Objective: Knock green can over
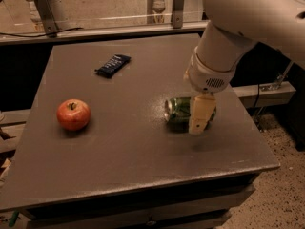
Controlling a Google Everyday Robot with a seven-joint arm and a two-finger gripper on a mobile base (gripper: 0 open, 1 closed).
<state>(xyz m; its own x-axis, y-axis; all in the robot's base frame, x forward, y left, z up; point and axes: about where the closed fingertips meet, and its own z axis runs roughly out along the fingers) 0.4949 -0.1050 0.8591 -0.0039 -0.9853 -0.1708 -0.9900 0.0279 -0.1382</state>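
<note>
The green can (178, 112) lies on its side on the right part of the dark table (143, 156), with its silver top facing left. My gripper (199, 124) hangs from the white arm (238, 27) and is down at the can's right half. It covers the can's right-middle part. The gripper's cream-coloured part stands in front of the can and touches or nearly touches it.
A red apple (73, 114) sits at the table's left. A flat dark blue wrapped bar (113, 65) lies at the back left. The table's right edge is a short way to the right of the can. A railing with white posts (43, 4) runs behind the table.
</note>
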